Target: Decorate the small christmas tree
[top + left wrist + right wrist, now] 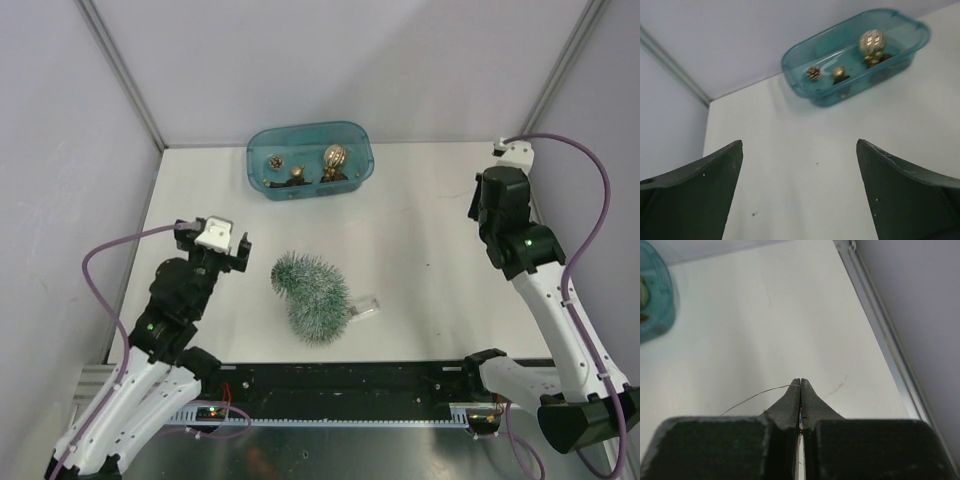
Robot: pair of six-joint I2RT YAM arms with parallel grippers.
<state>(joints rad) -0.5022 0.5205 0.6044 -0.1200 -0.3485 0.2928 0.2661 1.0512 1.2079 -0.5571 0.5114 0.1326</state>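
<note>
The small christmas tree [312, 297] lies toppled mid-table, near the front edge. Left gripper [800, 145] gapes wide, empty, facing the teal tub [258, 160] of ornaments [334, 158], likely lining up a pick. Right gripper [800, 384] is pinched tight on a thin wire [755, 396].

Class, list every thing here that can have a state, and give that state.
small christmas tree: lying on its side on the table
teal tub: open, ornaments inside
left gripper: open, empty
right gripper: shut on a thin wire
</note>
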